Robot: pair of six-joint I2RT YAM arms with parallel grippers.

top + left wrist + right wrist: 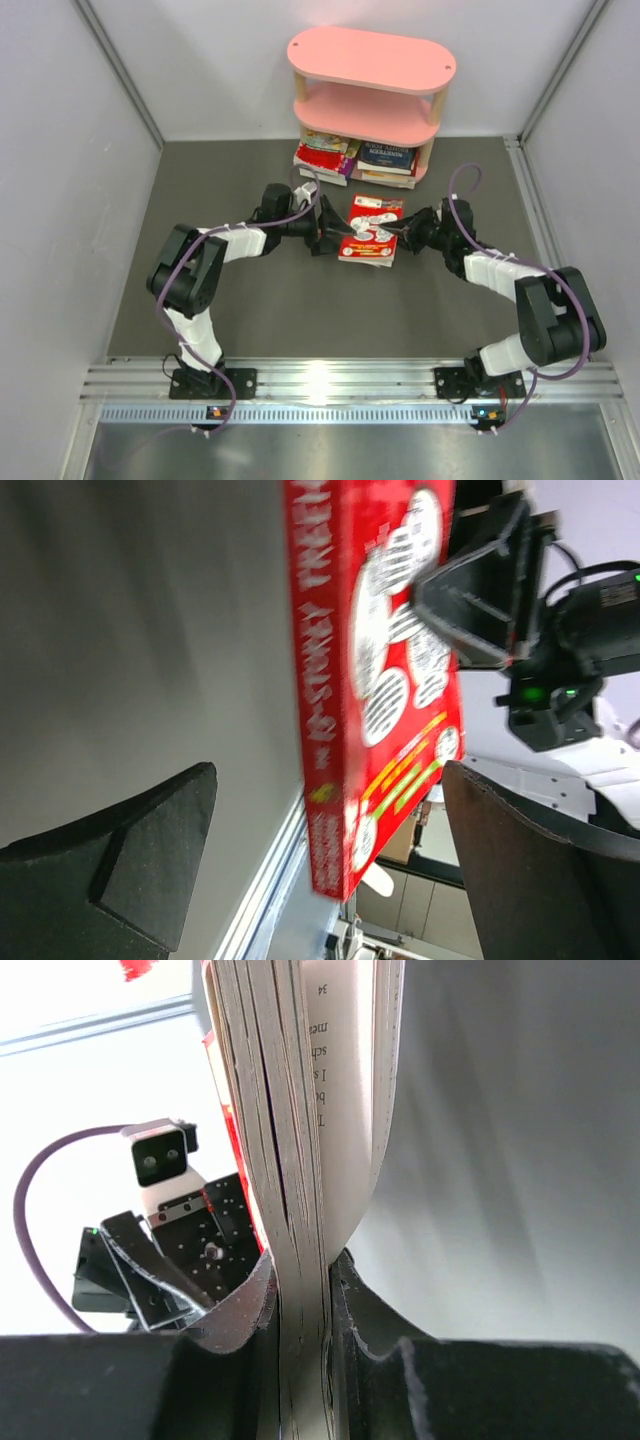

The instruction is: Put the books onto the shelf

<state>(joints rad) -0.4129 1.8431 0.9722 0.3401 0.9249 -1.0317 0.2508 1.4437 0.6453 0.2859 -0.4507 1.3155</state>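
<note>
Mid-table | right end effector pinches red book | left end effector wide

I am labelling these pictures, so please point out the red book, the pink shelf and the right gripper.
red book (322, 680): left wrist view, on its spine.
pink shelf (370, 58): top external view, on its top board.
right gripper (300, 1295): right wrist view, between the fingertips shut on the red book.

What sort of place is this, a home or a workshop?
Probably a robot test booth: plain white panels enclose a dark mat, two arms are bolted to a metal rail, and the pink shelf is the only furniture.
</note>
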